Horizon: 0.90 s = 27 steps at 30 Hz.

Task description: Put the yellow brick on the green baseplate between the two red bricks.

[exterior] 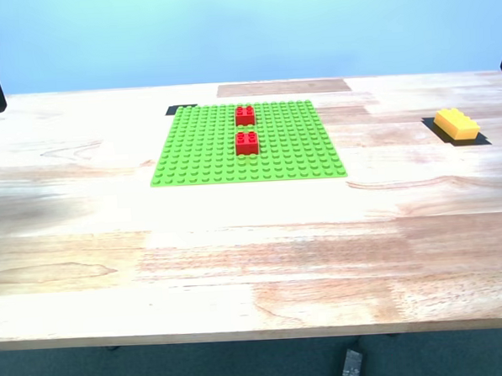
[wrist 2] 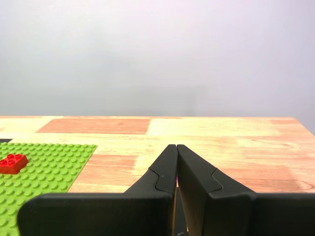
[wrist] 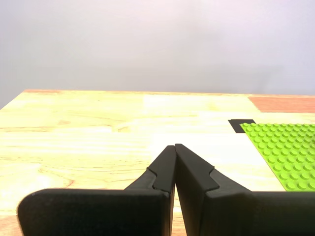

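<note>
Exterior view: the green baseplate (exterior: 247,144) lies upper centre of frame on the wooden table (exterior: 238,264). The two red bricks (exterior: 245,115) sit on it in a line running away from the camera, a narrow gap of bare studs between them. The yellow brick (exterior: 456,124) rests on the table at the right edge of frame, well apart from the plate, on a dark patch. Dark shapes at the upper left and upper right edges may be arm parts; cannot tell which arm.

First wrist view: my first gripper (wrist: 175,146) has its fingertips pressed together, nothing held. A corner of the baseplate shows at lower right of frame.

Second wrist view: my second gripper (wrist 2: 176,146) likewise closed tip to tip and empty. Plate and one red brick at lower left.

Judgement: nothing done yet. Brick not picked up; reach, grasp, carry and seating all remain.
</note>
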Each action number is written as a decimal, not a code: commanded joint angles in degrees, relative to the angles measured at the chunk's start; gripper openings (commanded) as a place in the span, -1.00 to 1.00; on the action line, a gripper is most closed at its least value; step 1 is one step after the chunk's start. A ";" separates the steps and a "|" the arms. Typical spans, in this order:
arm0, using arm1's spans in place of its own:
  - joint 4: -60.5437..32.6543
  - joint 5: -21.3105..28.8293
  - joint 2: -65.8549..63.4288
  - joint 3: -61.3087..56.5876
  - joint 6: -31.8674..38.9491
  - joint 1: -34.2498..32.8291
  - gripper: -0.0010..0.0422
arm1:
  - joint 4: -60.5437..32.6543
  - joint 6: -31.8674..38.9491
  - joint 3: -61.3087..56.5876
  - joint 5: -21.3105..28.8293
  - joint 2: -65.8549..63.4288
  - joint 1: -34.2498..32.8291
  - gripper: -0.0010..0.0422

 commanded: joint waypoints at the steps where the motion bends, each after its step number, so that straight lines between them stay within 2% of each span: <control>1: 0.00 0.04 0.02 0.02 -0.61 0.02 -0.96 | 0.00 0.07 0.02 -0.09 0.00 0.02 -0.96; 10: 0.02 0.52 0.02 0.02 -0.61 0.02 -0.96 | 0.00 0.24 0.02 -0.11 0.00 0.02 -0.96; 12: 0.24 3.52 0.02 0.04 -0.04 0.02 -0.96 | -0.02 1.22 0.02 -0.11 0.00 0.02 -0.96; 16: 2.60 12.61 0.04 0.48 -0.83 0.02 -0.96 | -0.02 4.96 0.02 -0.11 0.00 0.02 -0.96; 19: -1.11 13.77 0.68 4.31 -0.83 0.02 -0.96 | -0.37 7.21 0.20 -0.09 0.00 0.02 -0.96; 21: -5.16 14.47 1.49 8.26 1.53 0.02 -0.96 | -2.97 7.30 1.49 0.04 0.07 0.02 -0.96; 27: -15.41 21.44 5.88 21.31 5.75 0.02 -0.96 | -9.88 5.68 8.13 0.20 4.44 0.00 -0.96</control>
